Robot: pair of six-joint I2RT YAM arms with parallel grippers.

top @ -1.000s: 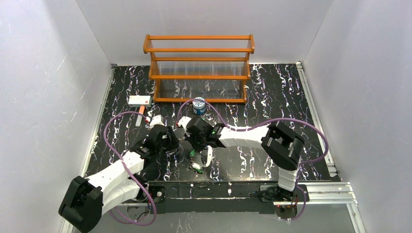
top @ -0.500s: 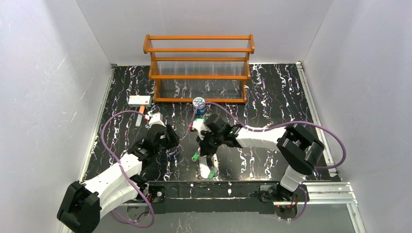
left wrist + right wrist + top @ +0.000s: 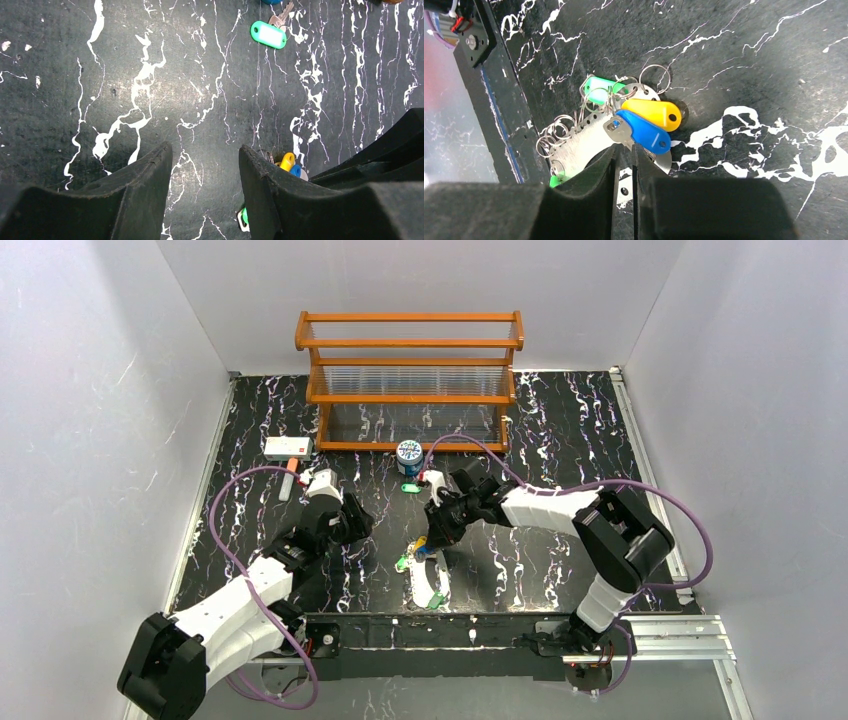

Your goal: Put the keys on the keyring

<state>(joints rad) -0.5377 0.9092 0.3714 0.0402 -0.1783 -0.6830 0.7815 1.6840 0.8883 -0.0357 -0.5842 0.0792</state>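
The keyring (image 3: 432, 585), a whitish oval loop, lies flat on the table near the front edge, below my right gripper (image 3: 436, 532). In the right wrist view the keyring (image 3: 579, 142) carries several wire rings, with a yellow key (image 3: 653, 113), a blue key (image 3: 644, 133) and a green key (image 3: 599, 83) bunched at one end. My right gripper (image 3: 625, 146) stands open by a narrow gap, the blue key's blade just at its tips. A loose green key (image 3: 269, 35) lies farther back. My left gripper (image 3: 205, 147) is open over bare table, left of the keyring.
A blue-and-white can (image 3: 409, 453) stands in front of the orange wooden rack (image 3: 408, 380) at the back. A white box with a red mark (image 3: 288, 447) lies at the back left. Purple cables arch over both arms.
My right gripper swung right with the keyring, which now rests on the table, and its jaws have parted slightly. The left arm barely shifted.
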